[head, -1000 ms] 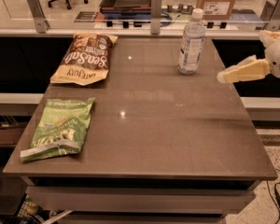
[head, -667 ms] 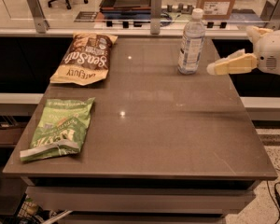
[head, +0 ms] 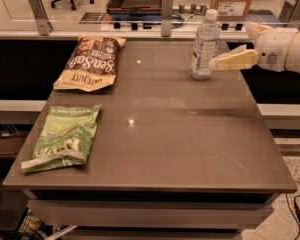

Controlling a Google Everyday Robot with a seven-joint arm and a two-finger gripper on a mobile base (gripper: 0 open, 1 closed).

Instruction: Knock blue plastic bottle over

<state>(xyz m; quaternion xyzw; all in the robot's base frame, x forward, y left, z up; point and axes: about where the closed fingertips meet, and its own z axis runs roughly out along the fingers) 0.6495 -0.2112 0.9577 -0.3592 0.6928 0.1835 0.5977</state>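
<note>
The blue plastic bottle [head: 204, 45] stands upright at the far right of the brown table [head: 155, 134]. It is clear and bluish, with a white cap and a pale label. My gripper [head: 225, 59] comes in from the right at about mid-height of the bottle. A pale finger [head: 235, 60] points left, and its tip is at the bottle's right side, touching or almost touching it.
A brown chip bag [head: 90, 62] lies at the far left of the table. A green chip bag [head: 63, 137] lies at the near left. A glass rail with metal posts [head: 166, 14] runs behind the table, with a cardboard box [head: 233, 1] beyond it.
My gripper has moved left from beyond the table's right edge to the bottle's right side. The bottle still stands upright in the same spot.
</note>
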